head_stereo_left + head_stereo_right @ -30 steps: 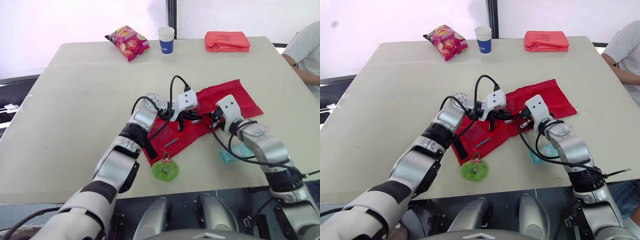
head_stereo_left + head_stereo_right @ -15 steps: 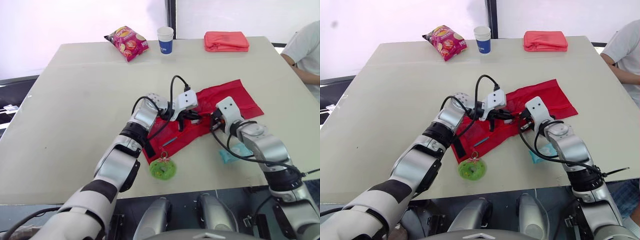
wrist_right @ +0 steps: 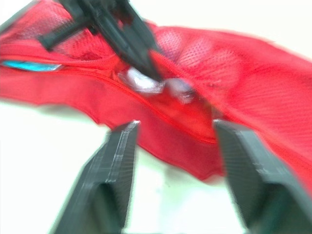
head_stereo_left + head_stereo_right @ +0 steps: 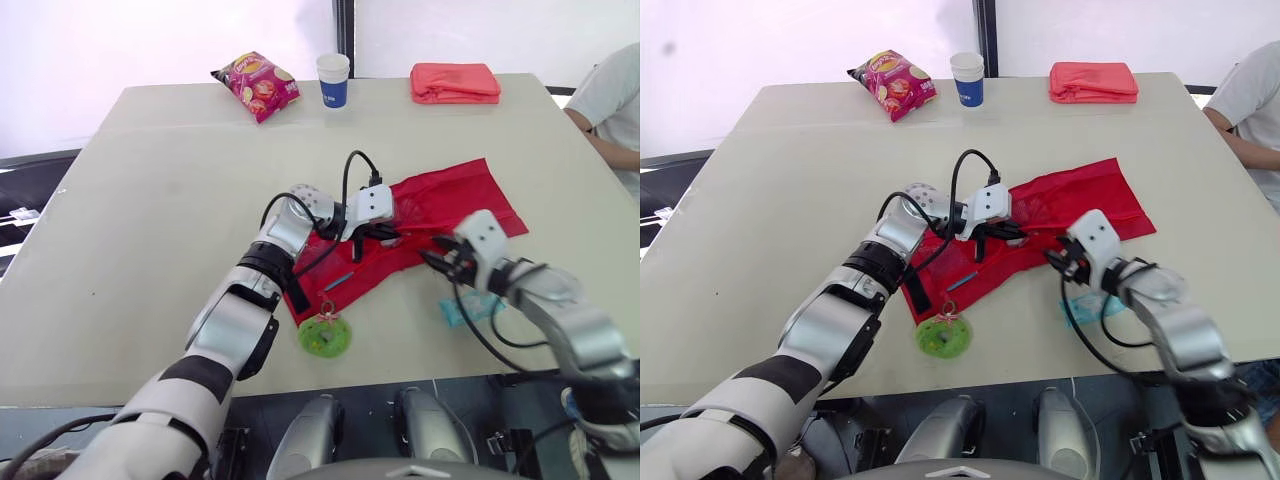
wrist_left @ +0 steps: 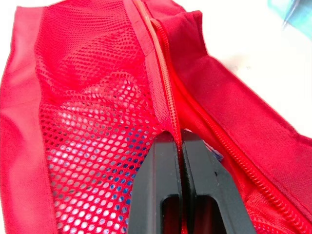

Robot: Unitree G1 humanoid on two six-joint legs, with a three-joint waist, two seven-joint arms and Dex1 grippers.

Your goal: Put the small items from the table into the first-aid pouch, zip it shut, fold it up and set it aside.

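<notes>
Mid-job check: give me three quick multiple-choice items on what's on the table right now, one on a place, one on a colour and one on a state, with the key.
1. Where does the green round item lie?
A) on the table in front of the pouch, near the front edge
B) inside the pouch
C) at the table's far edge

2. What colour is the flat packet lying to the right of the green round item?
A) yellow
B) light blue
C) black

3. How do the left jaws stand?
A) wide open over bare table
B) closed on the flat packet
C) shut on the pouch's zipper edge

Key:
1 A: it sits on bare tabletop just in front of the red pouch.
2 B: it shows pale blue against the table.
3 C: the left wrist view shows them pressed together with the red zipper edge pinched between them.
</notes>
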